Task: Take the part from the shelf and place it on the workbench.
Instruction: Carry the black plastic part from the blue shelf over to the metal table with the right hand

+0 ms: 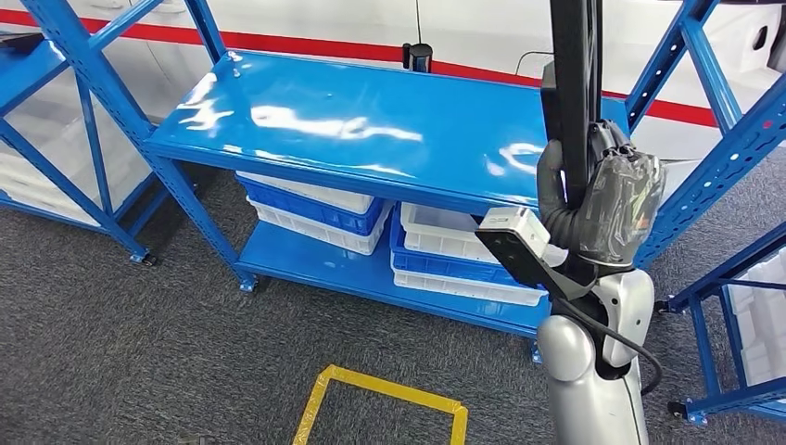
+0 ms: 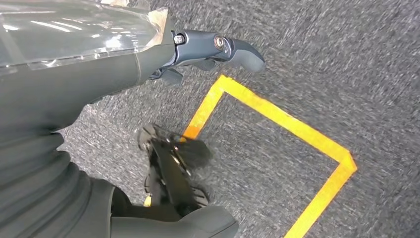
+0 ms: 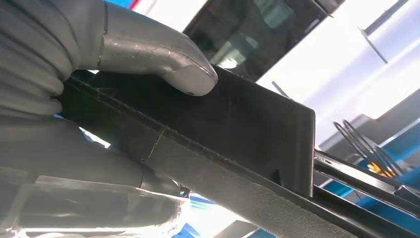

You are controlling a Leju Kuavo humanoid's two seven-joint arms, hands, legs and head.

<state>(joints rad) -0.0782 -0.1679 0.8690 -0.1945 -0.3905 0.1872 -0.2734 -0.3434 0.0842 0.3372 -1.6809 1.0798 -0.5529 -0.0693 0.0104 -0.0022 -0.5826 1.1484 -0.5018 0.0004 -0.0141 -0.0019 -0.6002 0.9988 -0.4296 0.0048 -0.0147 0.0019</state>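
A long black part point(image 1: 573, 83) stands upright in my right hand point(image 1: 602, 209), rising out of the top of the head view in front of the blue shelf point(image 1: 371, 125). In the right wrist view the grey thumb point(image 3: 158, 54) presses on the flat black face of the part point(image 3: 237, 129), with the other fingers wrapped beneath it. My left hand point(image 2: 148, 54) hangs above the carpet with its fingers point(image 2: 233, 49) stretched out and nothing in it.
The shelf's glossy top board is bare; a small dark cylinder point(image 1: 418, 56) stands behind its back edge. White and blue bins point(image 1: 320, 209) sit on the lower level. More blue racks point(image 1: 732, 139) stand right and left. Yellow floor tape point(image 1: 385, 394) marks a square on the grey carpet.
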